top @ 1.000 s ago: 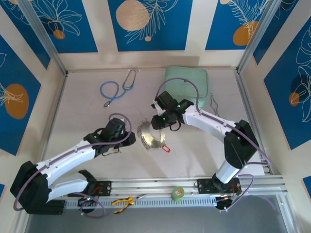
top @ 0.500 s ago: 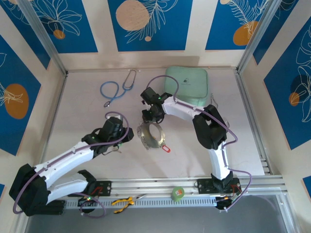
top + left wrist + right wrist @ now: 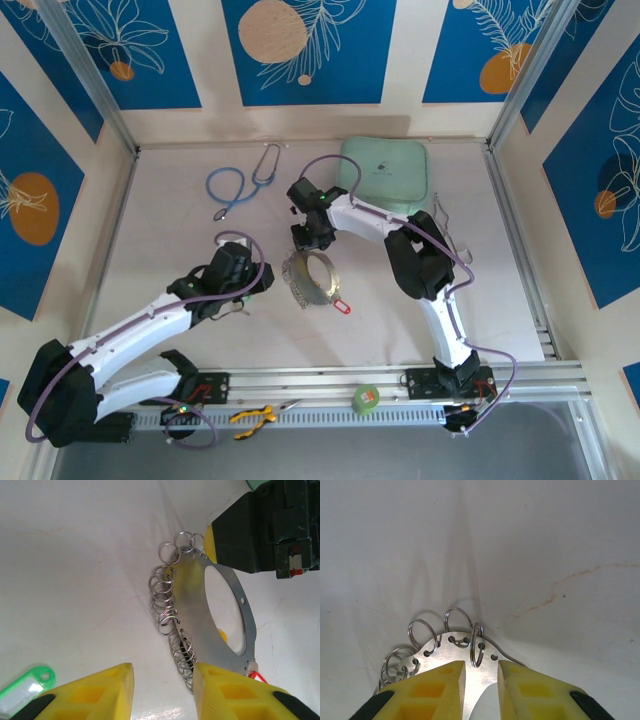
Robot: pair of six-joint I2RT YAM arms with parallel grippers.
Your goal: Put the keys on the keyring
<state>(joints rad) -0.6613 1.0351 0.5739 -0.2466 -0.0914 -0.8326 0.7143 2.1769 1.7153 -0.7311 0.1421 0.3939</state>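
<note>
The keyring (image 3: 296,281) is a flat silvery oval plate (image 3: 192,597) with a big hole and several small split rings along its left edge. It lies flat mid-table. My right gripper (image 3: 312,244) stands over its far end. Its yellow fingers (image 3: 437,690) are a narrow gap apart above the plate (image 3: 445,647), with one upright split ring (image 3: 477,650) between the tips, untouched. My left gripper (image 3: 262,285) is open at the plate's left edge, its right finger (image 3: 235,695) well above the table, clear of the rings. A red key tag (image 3: 342,306) hangs at the near end. A green key tag (image 3: 25,686) lies left of the left fingers.
A blue stethoscope (image 3: 235,188) lies at the back left and a pale green pouch (image 3: 388,172) at the back right. On the front rail sit a green tape roll (image 3: 367,398) and yellow-handled pliers (image 3: 252,415). A wire clip (image 3: 445,215) lies near the right wall.
My right gripper has swung left and back onto the far end of the keyring, and its jaws have narrowed. The left gripper has barely moved.
</note>
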